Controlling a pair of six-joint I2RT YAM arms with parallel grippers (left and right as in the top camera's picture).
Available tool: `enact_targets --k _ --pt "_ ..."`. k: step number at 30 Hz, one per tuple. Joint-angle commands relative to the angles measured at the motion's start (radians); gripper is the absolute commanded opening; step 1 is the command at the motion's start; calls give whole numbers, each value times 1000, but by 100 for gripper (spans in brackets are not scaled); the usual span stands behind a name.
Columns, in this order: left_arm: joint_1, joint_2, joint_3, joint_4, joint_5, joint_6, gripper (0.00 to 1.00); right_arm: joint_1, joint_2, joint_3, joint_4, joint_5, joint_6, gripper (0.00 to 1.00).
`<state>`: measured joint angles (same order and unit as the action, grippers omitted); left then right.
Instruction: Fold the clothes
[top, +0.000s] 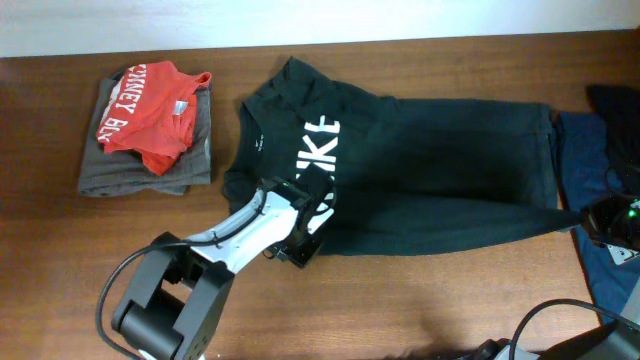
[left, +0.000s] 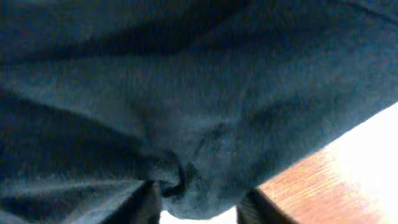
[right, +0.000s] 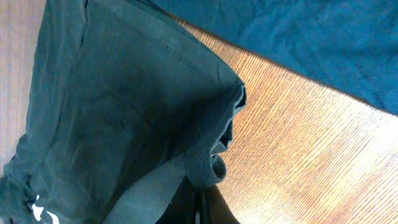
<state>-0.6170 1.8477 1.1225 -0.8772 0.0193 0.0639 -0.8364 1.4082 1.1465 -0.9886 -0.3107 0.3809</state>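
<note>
Brown wooden tabletop (top: 420, 300) ran below a pale strip of wall, and across its middle lay the dark green-black T-shirt (top: 430, 190), spread sideways with its collar toward the left and its hem toward the right. Part of its white lettering (top: 322, 135) showed near the collar end, the rest lost in a fold.

At the shirt's near edge, just below the lettering, the left gripper (top: 303, 243) sat on the cloth at the end of its white-and-black arm. Its wrist camera showed a puckered bulge of the dark fabric between two fingers (left: 148, 202) standing a fair way apart; whether they actually clamped the cloth could not be told.

On the far right, the right gripper (right: 199, 198) had its jaws pressed together on a bunched corner of the T-shirt's hem. From above, that corner was drawn out to a point toward the table's right edge.

A blue garment (top: 585, 150) lay under and beside that end of the shirt. Well apart at the upper left, a red tee (top: 150, 115) with white letters rested crumpled on a folded grey garment (top: 130, 178).
</note>
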Motion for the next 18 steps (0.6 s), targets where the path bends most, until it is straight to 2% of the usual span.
enact_targets --k 1,2,4,7,9,15,18 --pt "-11 20 -7 -15 11 35 5 -1 -5 13 1 16 -6 4" --pt "-11 20 -4 -23 11 35 1 -1 -5 13 1 16 -6 4" --pt "-11 16 35 -99 16 8 0 -1 -5 13 0 16 -6 4" --pt "-11 -48 159 -300 75 9 0 -1 -5 13 1 16 -6 4" --pt "-11 -82 187 -356 75 9 0 -1 -5 13 1 16 -6 4" --pt "-11 -109 188 -412 74 10 0 -1 -5 13 1 16 -6 4" --pt "-11 -109 188 -385 67 31 1 -1 -5 13 1 16 -6 4"
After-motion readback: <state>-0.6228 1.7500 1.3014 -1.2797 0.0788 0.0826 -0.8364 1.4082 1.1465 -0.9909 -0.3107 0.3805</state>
